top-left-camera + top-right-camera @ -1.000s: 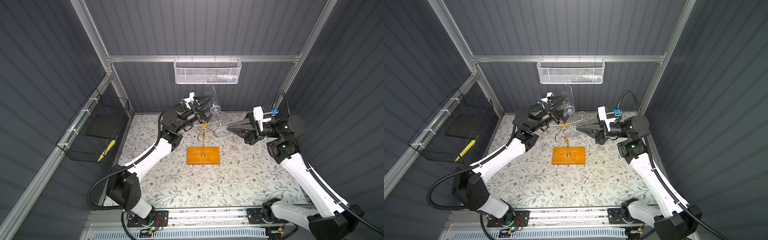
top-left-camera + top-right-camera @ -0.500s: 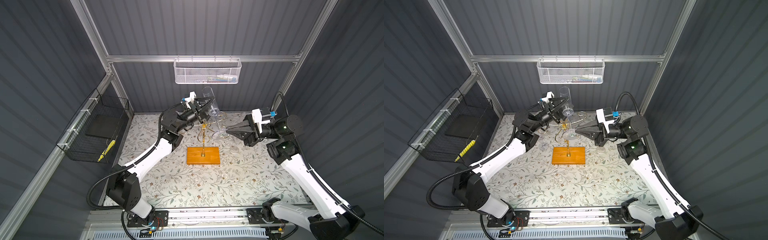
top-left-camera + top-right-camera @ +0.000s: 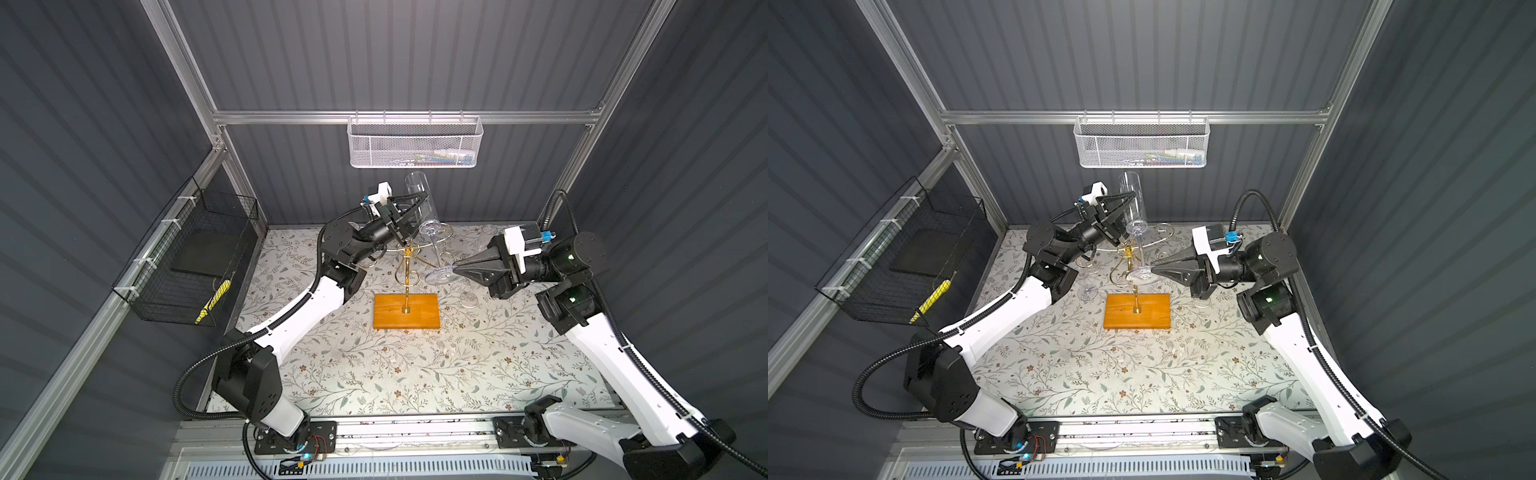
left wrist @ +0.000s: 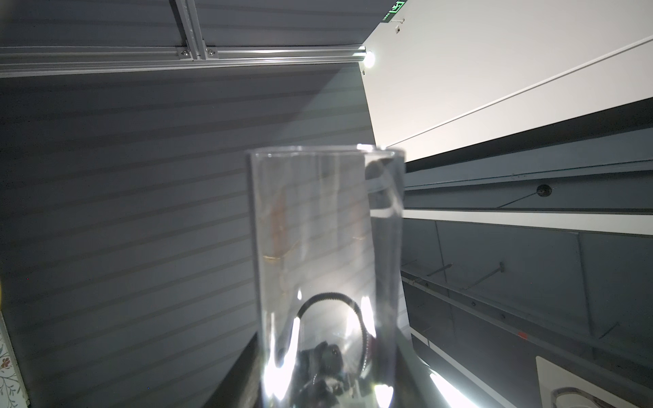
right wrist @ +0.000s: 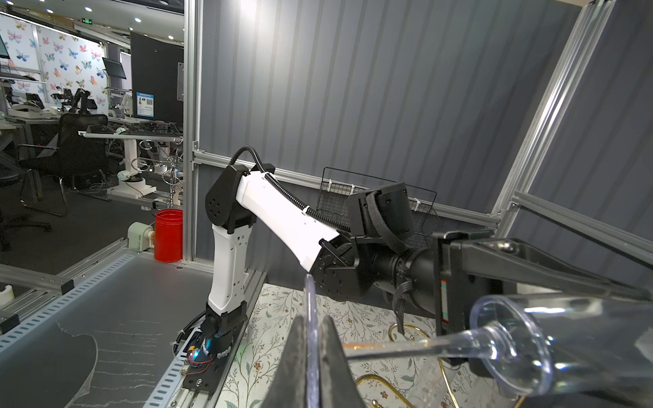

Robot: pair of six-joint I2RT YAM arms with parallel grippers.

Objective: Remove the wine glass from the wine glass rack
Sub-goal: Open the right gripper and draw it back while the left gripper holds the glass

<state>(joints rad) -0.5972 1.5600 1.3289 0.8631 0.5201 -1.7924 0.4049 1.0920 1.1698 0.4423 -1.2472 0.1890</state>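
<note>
Taking twelve o'clock as toward the back wall [image 3: 415,62] in both top views, we begin nearest us at the wine glass rack [image 3: 405,318]. Its wooden base sits flat on the patterned table [image 3: 374,374]. At about two o'clock from that base, the right gripper [image 3: 456,269] is clenched on the foot of the wine glass [image 3: 420,199]. The right wrist view shows the thin disc pinched edge-on between its jaws. The glass leans bowl-up toward twelve o'clock, and its stem crosses above the rack's gold arms. Farther back, the left gripper [image 3: 415,214] straddles the bowl from about eight o'clock. We cannot tell whether its fingers press the glass or merely flank it. We judge the glass to be lifted out of its arm but not carried clear of the rack. What is left is to move it away and set it down.
</note>
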